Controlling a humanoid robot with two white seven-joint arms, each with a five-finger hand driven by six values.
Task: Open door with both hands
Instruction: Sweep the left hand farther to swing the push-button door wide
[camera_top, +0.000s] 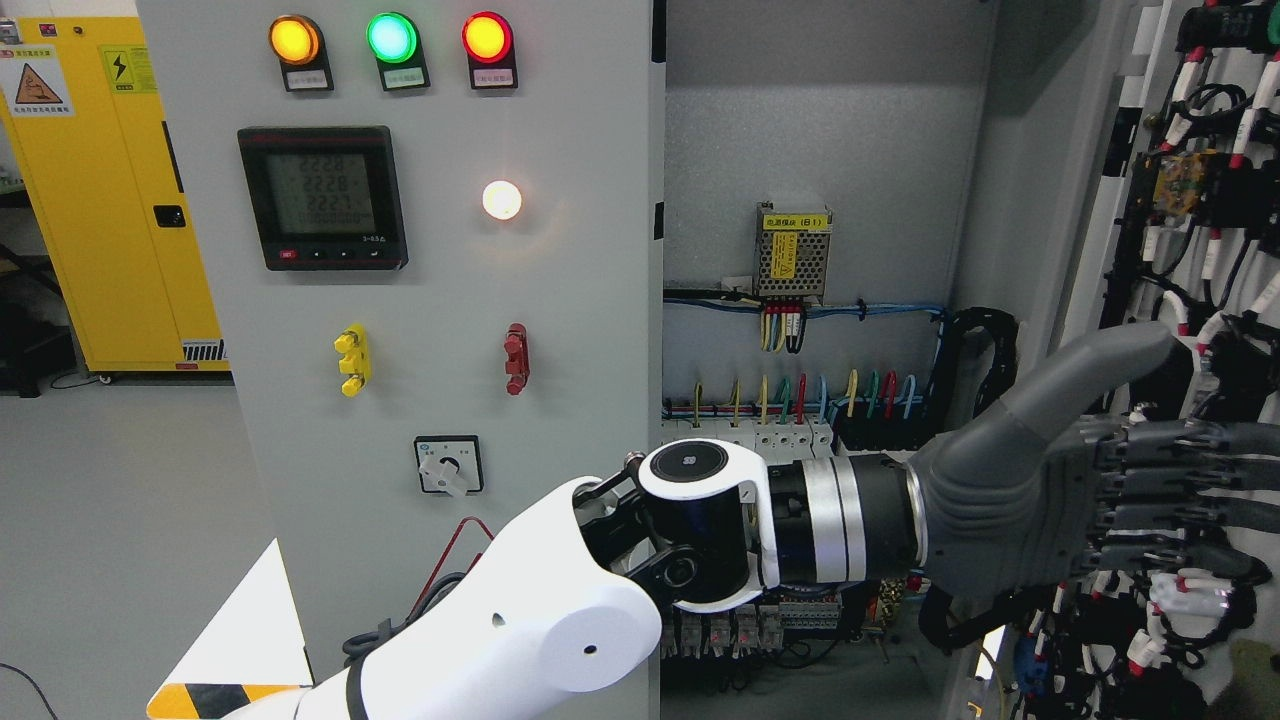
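The left hand (1090, 500) is being reached across from the lower left to the right door (1190, 300), which is standing swung wide open at the picture's right, its wired inner face showing. The fingers (1190, 470) are being held straight and close together, thumb raised, nothing clasped, flat toward the door's inner side, presumably so it is pushed rather than gripped. The cabinet interior (810, 200) is being exposed. The left door (420, 300) is being left closed.
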